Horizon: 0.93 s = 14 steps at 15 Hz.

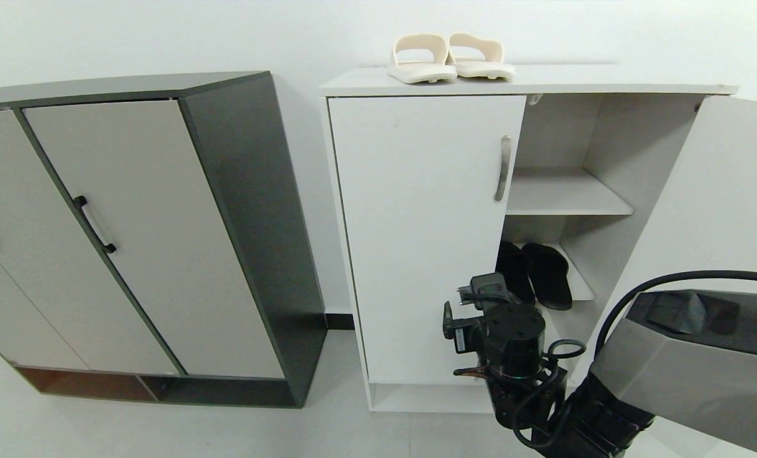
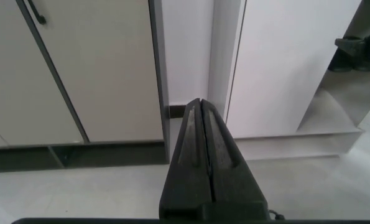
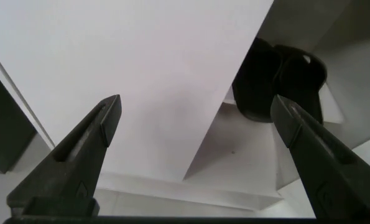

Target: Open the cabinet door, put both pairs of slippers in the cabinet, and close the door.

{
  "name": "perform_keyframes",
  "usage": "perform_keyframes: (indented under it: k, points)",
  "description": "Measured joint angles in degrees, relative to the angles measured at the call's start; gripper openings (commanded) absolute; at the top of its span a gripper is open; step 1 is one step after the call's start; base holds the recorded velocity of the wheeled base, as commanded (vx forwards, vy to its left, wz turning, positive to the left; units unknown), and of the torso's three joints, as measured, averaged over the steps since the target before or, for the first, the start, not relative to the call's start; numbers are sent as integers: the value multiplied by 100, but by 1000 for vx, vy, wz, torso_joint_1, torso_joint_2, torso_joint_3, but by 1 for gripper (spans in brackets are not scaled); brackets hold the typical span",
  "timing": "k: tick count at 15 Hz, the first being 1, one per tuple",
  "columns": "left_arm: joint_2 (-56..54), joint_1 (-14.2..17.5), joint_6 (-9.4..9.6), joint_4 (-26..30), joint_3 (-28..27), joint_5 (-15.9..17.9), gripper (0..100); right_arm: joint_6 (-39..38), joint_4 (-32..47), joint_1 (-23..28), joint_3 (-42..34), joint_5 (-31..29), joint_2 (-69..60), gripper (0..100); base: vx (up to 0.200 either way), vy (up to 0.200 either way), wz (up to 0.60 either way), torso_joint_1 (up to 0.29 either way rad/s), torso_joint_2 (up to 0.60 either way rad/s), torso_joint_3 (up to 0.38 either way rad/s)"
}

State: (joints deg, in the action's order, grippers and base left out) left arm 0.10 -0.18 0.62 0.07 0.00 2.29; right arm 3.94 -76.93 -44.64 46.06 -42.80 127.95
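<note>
A cream pair of slippers (image 1: 451, 58) rests on top of the white cabinet (image 1: 416, 222). Its right door (image 1: 722, 203) stands wide open and its left door, with a metal handle (image 1: 502, 168), is closed. A black pair of slippers (image 1: 537, 273) (image 3: 278, 81) lies on the lower shelf inside. My right gripper (image 3: 196, 106) is open and holds nothing; it hangs low before the closed door's edge, just short of the black pair. My left gripper (image 2: 200, 102) is shut on nothing, low over the floor, facing the gap between the two cabinets.
A dark cabinet with grey doors (image 1: 162, 235) (image 2: 97, 68) stands to the left of the white one. The upper shelf (image 1: 563, 194) in the open side is bare. Light floor (image 1: 327, 432) lies free in front of both cabinets.
</note>
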Motion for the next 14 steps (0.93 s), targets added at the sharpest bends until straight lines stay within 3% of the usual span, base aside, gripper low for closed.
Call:
perform_keyframes:
  k: [6,14]
  points:
    - [0,0,6,4,0,-2,0,7,16,-4,9,-6,9,100,0,0,0,62,-432,-357]
    - [0,-4,6,2,0,0,0,9,13,-1,17,-9,7,100,0,0,0,143,-464,-328]
